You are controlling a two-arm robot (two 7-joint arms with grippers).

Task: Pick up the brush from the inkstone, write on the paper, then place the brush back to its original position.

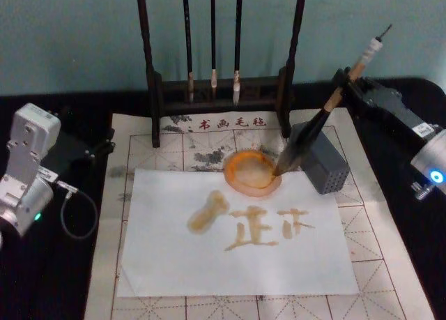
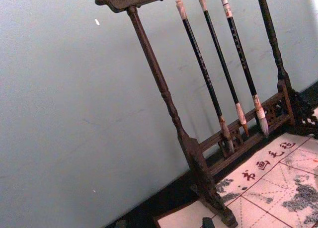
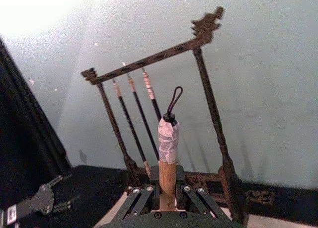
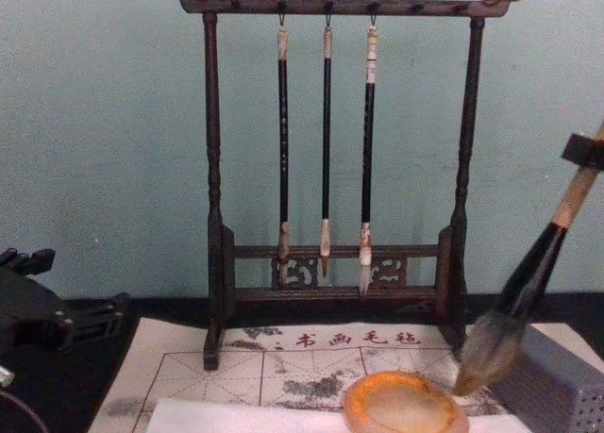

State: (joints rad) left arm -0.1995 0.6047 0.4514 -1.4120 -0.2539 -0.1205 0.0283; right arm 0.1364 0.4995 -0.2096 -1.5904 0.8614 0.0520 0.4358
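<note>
Plain pale teal wall behind a black tabletop

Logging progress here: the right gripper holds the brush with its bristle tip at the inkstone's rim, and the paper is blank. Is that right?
Not quite: the paper is not blank. The head view shows amber-brown strokes on it. The rest stands: the right gripper holds the brush, bristle tip at the inkstone's rim.
</note>
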